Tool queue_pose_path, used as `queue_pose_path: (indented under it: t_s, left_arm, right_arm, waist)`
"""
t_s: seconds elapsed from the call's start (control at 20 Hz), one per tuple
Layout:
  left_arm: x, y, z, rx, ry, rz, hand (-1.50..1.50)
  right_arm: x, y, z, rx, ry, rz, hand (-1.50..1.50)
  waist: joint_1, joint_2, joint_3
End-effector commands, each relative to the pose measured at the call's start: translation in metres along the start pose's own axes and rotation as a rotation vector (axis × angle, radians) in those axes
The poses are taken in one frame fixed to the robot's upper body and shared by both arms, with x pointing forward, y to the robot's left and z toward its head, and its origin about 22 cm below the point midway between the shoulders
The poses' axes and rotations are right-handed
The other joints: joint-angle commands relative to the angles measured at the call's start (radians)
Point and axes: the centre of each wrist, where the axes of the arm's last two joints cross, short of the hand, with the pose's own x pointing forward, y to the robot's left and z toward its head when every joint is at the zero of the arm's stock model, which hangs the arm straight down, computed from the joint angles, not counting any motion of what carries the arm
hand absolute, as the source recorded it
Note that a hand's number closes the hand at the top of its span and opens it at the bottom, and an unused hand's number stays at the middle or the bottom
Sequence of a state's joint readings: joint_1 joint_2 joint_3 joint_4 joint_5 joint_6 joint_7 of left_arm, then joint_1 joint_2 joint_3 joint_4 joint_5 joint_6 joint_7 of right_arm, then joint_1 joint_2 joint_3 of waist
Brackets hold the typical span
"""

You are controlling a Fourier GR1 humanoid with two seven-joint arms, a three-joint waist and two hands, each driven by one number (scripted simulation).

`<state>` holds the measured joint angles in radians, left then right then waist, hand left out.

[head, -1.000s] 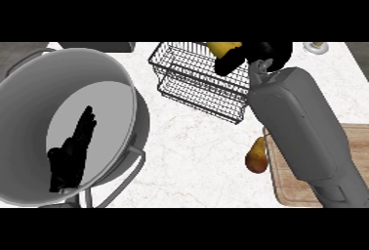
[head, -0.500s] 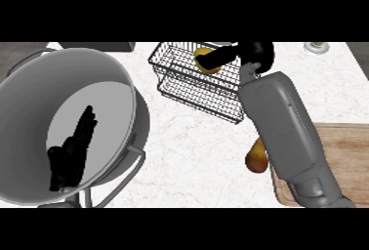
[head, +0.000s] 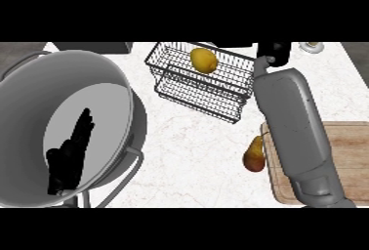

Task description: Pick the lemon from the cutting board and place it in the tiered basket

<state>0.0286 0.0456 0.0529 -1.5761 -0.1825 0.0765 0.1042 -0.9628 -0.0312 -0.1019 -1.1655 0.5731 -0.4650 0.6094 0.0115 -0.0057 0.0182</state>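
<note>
Here, the left hand (head: 71, 156) lies with straight fingers over the big grey pot (head: 108, 83) at the frame's left. The right hand (head: 274, 51) shows only partly at the upper edge, so its fingers cannot be told. The lemon (head: 204, 60), yellow and oval, sits inside the black wire tiered basket (head: 202, 95) at upper centre, apart from the hand. A pear (head: 254, 155) lies beside the cutting board (head: 346, 146) at lower right; bare white counter (head: 194, 146) spreads between.
</note>
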Motion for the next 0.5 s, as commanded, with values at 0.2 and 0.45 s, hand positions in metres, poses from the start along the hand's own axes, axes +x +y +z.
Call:
queue_pose_path:
  t_s: [0.2,0.45]
  left_arm:
    - [-0.046,0.001,0.025,0.039,0.171,0.042,0.00]
    - [-0.050,0.008,0.029,0.045,0.167,0.042,0.00]
  right_arm:
    - [-0.010,-0.085,-0.017,-0.297,0.053,-0.059,-1.50]
    - [-0.029,-0.169,-0.008,-0.374,0.069,-0.083,-1.50]
  waist:
    - [-0.046,-0.005,-0.019]
    - [-0.069,-0.008,-0.018]
